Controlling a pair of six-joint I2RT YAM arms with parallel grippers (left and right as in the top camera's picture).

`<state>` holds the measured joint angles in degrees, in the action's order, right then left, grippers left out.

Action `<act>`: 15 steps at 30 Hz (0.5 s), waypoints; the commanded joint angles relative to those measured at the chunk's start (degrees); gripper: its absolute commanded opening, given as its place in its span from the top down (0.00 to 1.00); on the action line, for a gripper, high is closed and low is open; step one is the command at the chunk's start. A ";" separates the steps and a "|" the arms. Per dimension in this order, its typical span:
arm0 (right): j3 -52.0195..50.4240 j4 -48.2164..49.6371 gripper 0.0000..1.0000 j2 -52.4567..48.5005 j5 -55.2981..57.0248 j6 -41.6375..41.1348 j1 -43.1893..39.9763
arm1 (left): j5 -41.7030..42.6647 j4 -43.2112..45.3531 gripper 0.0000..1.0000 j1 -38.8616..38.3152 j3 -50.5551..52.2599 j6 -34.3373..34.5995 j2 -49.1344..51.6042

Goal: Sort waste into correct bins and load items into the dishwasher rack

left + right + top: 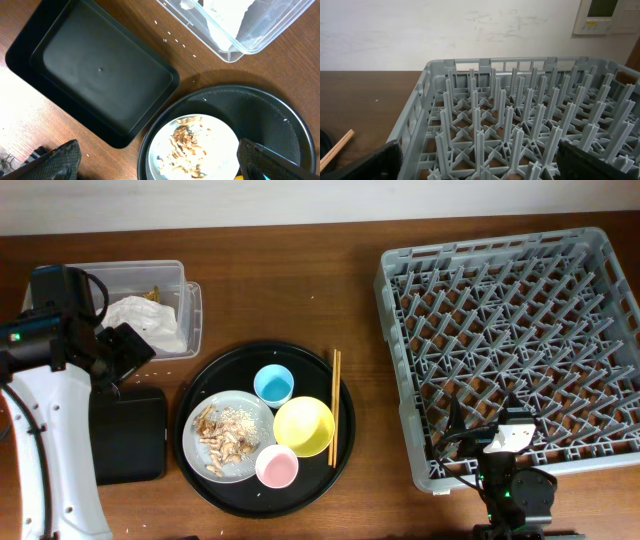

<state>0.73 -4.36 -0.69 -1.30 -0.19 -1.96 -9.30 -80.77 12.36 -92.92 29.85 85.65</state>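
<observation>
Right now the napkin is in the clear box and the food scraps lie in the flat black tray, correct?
One thing is off: the food scraps lie on the grey plate, not in the flat black tray, as overhead shows. The napkin is in the clear box.

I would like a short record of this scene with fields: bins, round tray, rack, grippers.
clear box: holds napkin and gold wrapper
flat black tray: empty
round black tray: grey plate with food scraps, blue bowl, yellow bowl, pink bowl, chopsticks
rack: empty
left gripper: open, between clear box and flat black tray
right gripper: open, by the rack's front edge
</observation>
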 commanded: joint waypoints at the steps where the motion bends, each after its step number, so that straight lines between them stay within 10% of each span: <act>1: -0.42 -0.17 0.01 0.37 0.52 -0.26 -0.33 | -0.85 0.15 0.01 0.07 0.33 0.74 -0.48; 15: -0.42 0.83 0.01 0.37 -9.75 -7.91 -0.33 | -0.83 0.13 0.01 0.07 0.31 0.74 -0.48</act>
<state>0.73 -4.27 -0.69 -2.09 -1.10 -1.96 -9.28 -80.77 12.36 -92.92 29.85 85.65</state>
